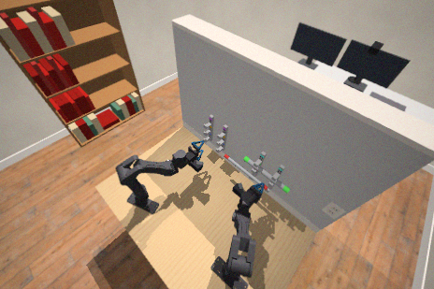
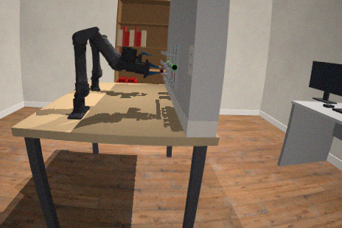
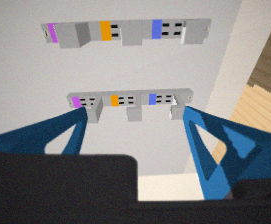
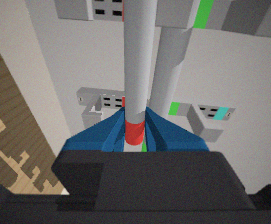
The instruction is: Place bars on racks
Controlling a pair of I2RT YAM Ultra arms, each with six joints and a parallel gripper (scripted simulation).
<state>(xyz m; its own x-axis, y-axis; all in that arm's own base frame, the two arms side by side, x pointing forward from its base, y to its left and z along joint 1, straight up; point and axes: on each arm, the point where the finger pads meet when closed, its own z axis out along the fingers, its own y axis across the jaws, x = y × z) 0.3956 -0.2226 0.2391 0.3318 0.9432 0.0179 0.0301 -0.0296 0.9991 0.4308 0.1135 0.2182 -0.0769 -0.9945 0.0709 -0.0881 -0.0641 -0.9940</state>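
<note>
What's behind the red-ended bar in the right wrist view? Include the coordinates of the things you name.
Behind the red-ended bar (image 1: 246,171) (image 4: 137,55), the green-ended bar (image 1: 268,174) (image 4: 166,75) shows partly; its covered stretch can't be seen.

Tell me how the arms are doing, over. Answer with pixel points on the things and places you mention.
Left gripper (image 1: 199,147) (image 3: 136,112) open, empty. Right gripper (image 1: 260,187) (image 4: 135,112) shut on red-ended bar (image 1: 243,169) (image 4: 137,65). Green-ended bar (image 1: 267,173) (image 4: 169,70) on right rack, close by.

From over here, the right gripper's fingertips hide part of the green-ended bar (image 4: 167,75) behind the red-ended one (image 4: 136,60), whose far end runs off the top of the right wrist view. The outside view shows the racks (image 2: 173,50) too edge-on for me to read any label. From above, the labels on the left rack's lower arms are too small to make out.
</note>
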